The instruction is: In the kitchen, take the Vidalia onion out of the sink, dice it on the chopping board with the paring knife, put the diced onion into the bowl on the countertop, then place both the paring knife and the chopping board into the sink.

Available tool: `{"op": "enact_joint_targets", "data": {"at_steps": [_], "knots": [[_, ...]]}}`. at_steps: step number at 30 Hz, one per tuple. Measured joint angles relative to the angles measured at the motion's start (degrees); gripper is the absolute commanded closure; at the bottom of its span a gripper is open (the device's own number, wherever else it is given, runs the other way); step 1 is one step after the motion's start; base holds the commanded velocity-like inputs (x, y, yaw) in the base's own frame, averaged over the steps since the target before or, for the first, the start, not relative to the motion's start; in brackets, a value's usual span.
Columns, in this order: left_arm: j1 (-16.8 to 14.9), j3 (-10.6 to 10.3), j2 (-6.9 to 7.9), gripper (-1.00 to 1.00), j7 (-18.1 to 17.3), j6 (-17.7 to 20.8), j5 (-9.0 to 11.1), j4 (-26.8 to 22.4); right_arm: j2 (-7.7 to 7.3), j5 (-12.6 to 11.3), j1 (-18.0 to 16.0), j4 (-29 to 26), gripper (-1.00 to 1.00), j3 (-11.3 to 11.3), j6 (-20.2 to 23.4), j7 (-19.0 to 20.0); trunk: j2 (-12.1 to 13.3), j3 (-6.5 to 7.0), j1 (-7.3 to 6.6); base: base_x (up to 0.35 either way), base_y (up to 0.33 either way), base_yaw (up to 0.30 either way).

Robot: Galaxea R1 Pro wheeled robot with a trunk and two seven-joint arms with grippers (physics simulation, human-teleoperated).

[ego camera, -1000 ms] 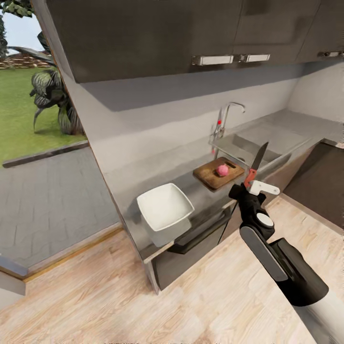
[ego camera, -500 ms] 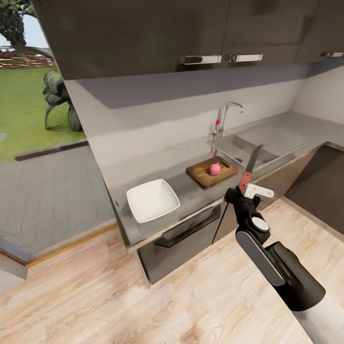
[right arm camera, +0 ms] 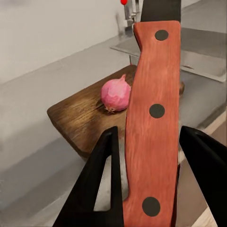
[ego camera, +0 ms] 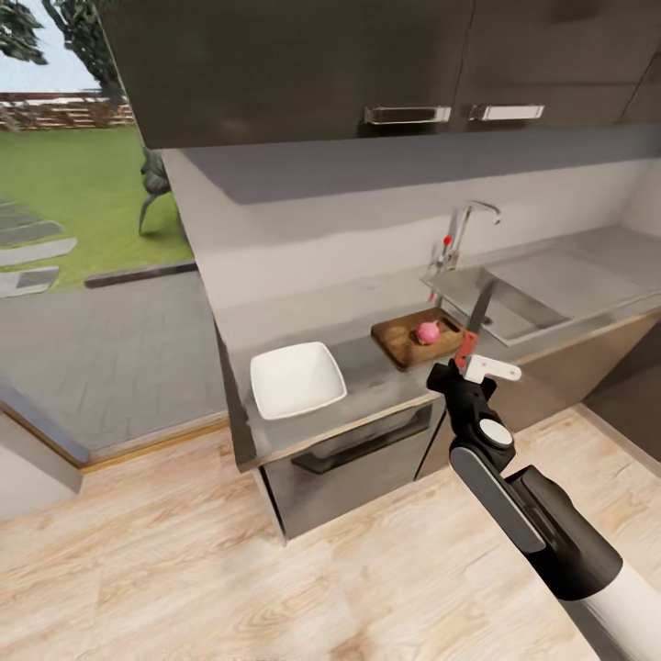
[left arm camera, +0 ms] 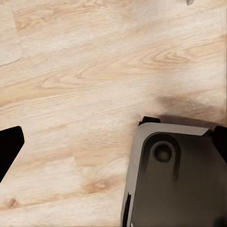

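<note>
While the base has swung over the last second, shifting the whole head view, the right gripper [ego camera: 468, 360] stays clamped on the paring knife [ego camera: 475, 326], blade up. Onion [ego camera: 427, 332] sits whole on the chopping board [ego camera: 399, 338] beside the sink [ego camera: 514, 308]; dicing not started. Left gripper state: open and empty.

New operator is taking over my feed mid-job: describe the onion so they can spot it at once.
Find the grey countertop under the dark wall cabinets, with the steel sink and its chrome tap. Just beside the basin lies the brown chopping board. The onion is the small pink ball on it, the only round pink thing there.
</note>
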Motion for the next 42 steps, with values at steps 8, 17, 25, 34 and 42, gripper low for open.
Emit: {"op": "enact_joint_targets", "data": {"at_steps": [8, 17, 25, 34, 42], "knots": [[0.0, 0.0, 0.03, -1.00, 0.1, 0.0, 0.0, 0.0, 0.00, 0.0, 0.0, 0.0, 1.00, 0.0, 0.1, 0.0, 0.0, 0.00, 0.00, 0.000, -0.305, 0.286], [0.0, 0.0, -0.01, -1.00, 0.1, 0.0, 0.0, 0.8, -0.02, 0.0, 0.0, 0.0, 1.00, 0.0, 0.2, -0.1, 0.0, 0.00, 0.00, 0.000, -0.305, 0.286], [0.0, 0.0, -0.28, -1.00, 0.1, 0.0, -0.1, 1.4, -0.07, 0.0, 0.0, 0.0, 1.00, 0.0, 0.2, -0.1, 0.0, 0.00, 0.00, 0.000, -0.305, 0.286], [-0.1, 0.0, -0.62, -1.00, 0.1, 0.0, -0.1, 1.6, -0.09, 0.0, 0.0, 0.0, 1.00, 0.0, 0.2, -0.1, 0.0, 0.00, 0.00, 0.000, -0.305, 0.075], [-0.1, 0.0, -0.62, -1.00, 0.1, 0.0, -0.1, 1.6, -0.09, 0.0, 0.0, 0.0, 1.00, 0.0, 0.2, -0.1, 0.0, 0.00, 0.00, 0.000, -0.305, 0.002]]}}
